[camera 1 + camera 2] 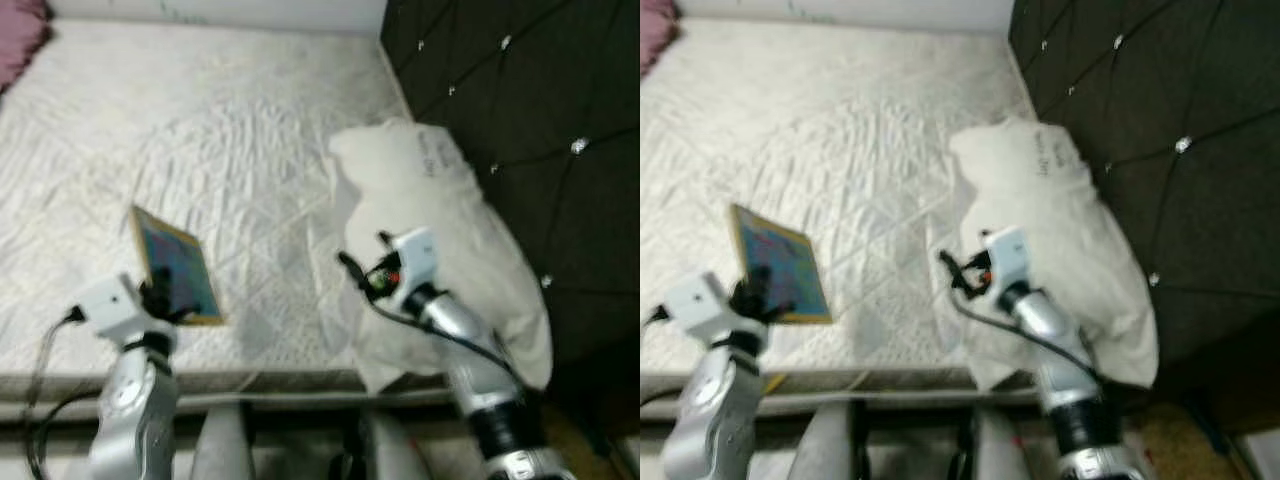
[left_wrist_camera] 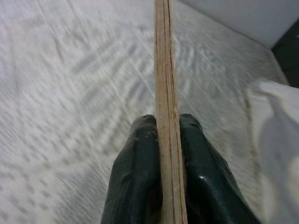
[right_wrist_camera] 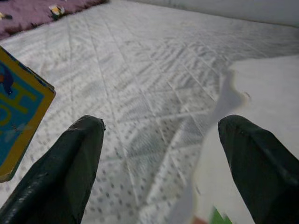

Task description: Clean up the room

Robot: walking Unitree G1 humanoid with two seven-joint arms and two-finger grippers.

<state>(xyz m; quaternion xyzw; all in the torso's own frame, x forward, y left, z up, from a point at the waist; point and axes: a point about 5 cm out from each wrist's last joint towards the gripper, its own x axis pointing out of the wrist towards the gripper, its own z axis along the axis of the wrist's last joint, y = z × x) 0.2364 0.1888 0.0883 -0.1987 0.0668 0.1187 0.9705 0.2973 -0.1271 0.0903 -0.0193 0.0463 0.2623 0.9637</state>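
left gripper [image 1: 160, 298] is clamped on the near edge of a thin picture book [image 1: 176, 264], its 2 black fingers [image 2: 135, 186] pinching the board from both sides (left wrist view looks straight down the book's edge, which runs away from the wrist as one long strip). book sits over the near-left part of the mattress [image 1: 200, 130], tilted up on the gripped edge, colourful cover facing right; long axis runs away from the robot and a little to its left. whether the far corner touches the quilting, cannot tell.

right gripper [image 3: 159, 158] hangs with its fingers wide apart, empty, well above the mattress where the white pillow [image 1: 440, 240] begins. pillow lies to that gripper's right, slumped against the dark tufted headboard [image 1: 520, 120], long axis running along the headboard toward the near edge. so: book belongs to the left arm, pillow is nearer the right arm.

surface is a white quilted mattress, soft, diamond stitching, slightly rumpled. a pink cloth [image 1: 20, 40] shows at the far-left corner. pale wall [image 1: 220, 10] runs behind the bed. head views are blurred.

judgement: book is mid-carry; next it needs a place off the bed.
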